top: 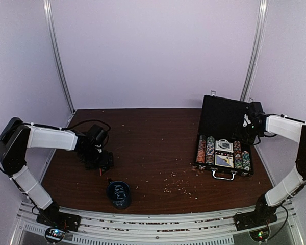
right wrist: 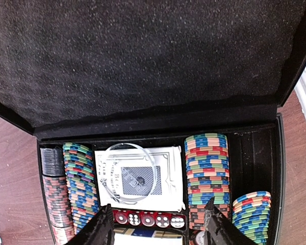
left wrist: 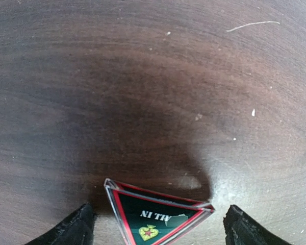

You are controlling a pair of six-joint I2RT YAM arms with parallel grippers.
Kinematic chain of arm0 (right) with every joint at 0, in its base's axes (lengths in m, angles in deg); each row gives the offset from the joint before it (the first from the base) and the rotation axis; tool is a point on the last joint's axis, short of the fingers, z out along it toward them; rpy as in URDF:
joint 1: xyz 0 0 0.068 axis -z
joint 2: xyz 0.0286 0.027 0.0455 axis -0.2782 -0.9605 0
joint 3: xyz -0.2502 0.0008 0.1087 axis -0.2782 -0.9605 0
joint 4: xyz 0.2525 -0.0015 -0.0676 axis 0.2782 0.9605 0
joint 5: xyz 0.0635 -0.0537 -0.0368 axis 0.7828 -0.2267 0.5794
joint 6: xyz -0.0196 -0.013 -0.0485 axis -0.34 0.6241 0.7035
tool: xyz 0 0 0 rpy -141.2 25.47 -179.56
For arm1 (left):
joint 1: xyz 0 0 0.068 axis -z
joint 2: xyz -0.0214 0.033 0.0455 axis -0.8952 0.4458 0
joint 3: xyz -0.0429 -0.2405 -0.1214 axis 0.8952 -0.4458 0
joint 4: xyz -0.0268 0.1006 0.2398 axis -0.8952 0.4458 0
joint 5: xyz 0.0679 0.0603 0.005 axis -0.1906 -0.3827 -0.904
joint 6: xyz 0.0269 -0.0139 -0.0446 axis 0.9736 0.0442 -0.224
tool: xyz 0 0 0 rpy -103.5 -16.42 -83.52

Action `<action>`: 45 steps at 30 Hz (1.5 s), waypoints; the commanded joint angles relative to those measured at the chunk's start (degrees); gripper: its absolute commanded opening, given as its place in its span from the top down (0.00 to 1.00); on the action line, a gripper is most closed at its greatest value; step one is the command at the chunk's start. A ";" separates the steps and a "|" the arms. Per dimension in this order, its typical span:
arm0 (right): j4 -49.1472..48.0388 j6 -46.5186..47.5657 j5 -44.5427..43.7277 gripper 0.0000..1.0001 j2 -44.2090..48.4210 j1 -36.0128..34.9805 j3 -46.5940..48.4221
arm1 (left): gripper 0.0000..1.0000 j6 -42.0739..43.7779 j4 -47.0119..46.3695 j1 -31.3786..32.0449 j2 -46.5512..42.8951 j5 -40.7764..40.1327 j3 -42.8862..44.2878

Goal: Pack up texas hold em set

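— Currently, left gripper (left wrist: 159,208) status?
— Fingers apart, straddling the triangular dealer button (left wrist: 154,220) on the table (left wrist: 143,76).
— Right gripper (right wrist: 158,205)?
— Fingers apart above the open case (right wrist: 257,153), over its dice (right wrist: 148,219); chip rolls (right wrist: 206,173) on either side.

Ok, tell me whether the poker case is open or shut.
Open. The case has its lid raised upright at the back, leaving the chip rolls, card deck and red dice exposed.
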 commanded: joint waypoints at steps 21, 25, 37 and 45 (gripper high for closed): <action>-2.18 -0.65 1.36 0.42 2.17 0.34 -1.45 | 0.15 -1.20 4.08 3.63 7.23 -3.26 3.14; -2.00 -0.56 1.27 0.42 2.20 0.33 -1.53 | 0.17 -1.16 3.86 3.85 7.98 -3.22 3.26; -1.92 -0.68 1.74 0.42 2.45 0.34 -1.63 | 0.34 -0.83 2.93 3.91 8.46 -2.47 3.17; -1.83 -2.22 7.99 0.42 3.70 -0.04 -1.83 | 0.42 2.31 1.10 7.01 5.80 -2.95 7.66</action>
